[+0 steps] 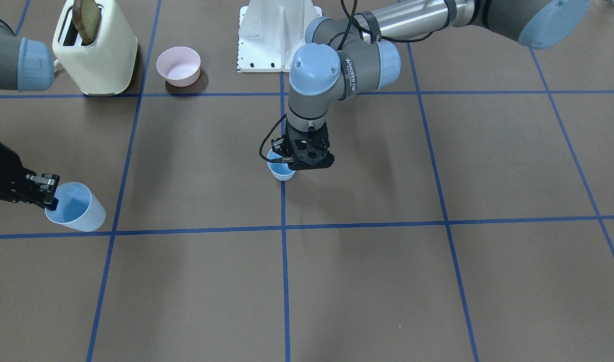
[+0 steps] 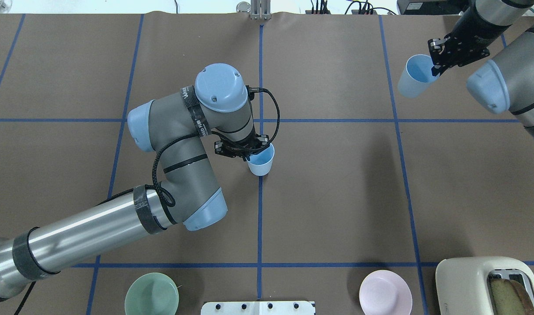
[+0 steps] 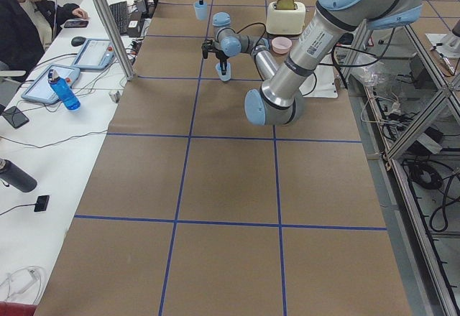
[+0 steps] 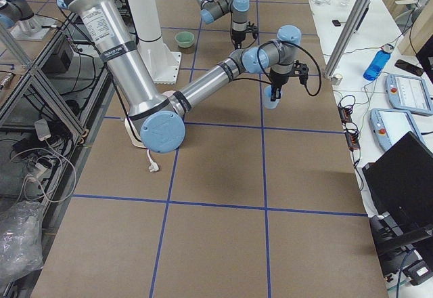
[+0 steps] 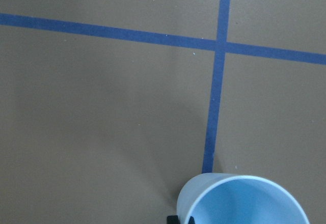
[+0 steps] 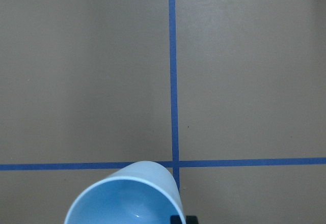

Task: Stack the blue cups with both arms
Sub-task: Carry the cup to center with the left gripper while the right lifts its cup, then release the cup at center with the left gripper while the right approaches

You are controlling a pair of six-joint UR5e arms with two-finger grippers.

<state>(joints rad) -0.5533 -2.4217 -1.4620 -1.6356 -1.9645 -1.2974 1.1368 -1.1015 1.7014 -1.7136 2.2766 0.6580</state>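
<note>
Two blue cups, two arms: left arm's (image 2: 179, 175) jaws pinch the middle cup's (image 2: 261, 165) rim, right arm's (image 2: 518, 65) jaws pinch the far cup (image 2: 409, 85).

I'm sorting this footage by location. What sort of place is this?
Most likely a robotics lab, not a home: a left arm and a right arm reach over a table papered brown and taped with a blue grid, and a person sits at a desk alongside.

Two light-blue tapered cups, both upright — centre cup (image 2: 261, 165); right cup (image 2: 412, 83) well apart, far corner.
</note>
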